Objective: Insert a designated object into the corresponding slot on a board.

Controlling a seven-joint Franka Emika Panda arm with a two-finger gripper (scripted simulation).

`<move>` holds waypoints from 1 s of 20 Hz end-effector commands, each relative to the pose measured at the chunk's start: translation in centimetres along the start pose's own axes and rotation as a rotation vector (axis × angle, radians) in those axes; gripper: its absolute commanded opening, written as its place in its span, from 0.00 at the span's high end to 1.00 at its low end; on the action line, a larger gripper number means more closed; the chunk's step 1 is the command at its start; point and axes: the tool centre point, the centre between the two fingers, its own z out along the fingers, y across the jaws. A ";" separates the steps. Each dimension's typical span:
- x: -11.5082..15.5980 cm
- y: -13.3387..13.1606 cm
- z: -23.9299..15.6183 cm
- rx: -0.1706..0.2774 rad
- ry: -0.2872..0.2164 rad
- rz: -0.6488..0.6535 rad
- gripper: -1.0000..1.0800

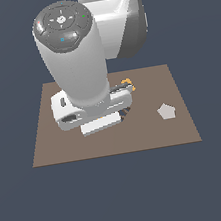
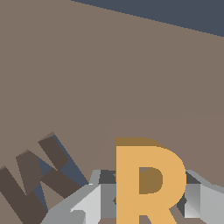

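Note:
In the wrist view the orange letter R block (image 2: 148,183) sits between my gripper's (image 2: 146,205) two grey fingers (image 2: 87,205), which close on its sides. It is held over the brown board (image 2: 109,78). The R-shaped slot does not show in either view. In the exterior view the arm covers the middle of the board (image 1: 52,142) and hides most of the gripper's fingers. A small bit of orange (image 1: 127,83) shows at the arm's edge, and I cannot tell which piece it is.
A dark M-shaped recess (image 2: 35,179) lies in the board close beside the fingers. A pale pentagon piece (image 1: 167,110) lies on the board toward the exterior view's right. The board's far edge (image 2: 175,24) meets the dark blue floor.

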 end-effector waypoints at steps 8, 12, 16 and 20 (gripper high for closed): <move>-3.3 -0.4 -0.2 -0.001 0.001 -0.392 1.00; -4.6 -0.1 -0.2 -0.001 0.001 -0.550 1.00; -5.9 0.3 -0.3 -0.001 0.001 -0.704 1.00; -7.0 0.9 -0.3 -0.001 0.001 -0.855 1.00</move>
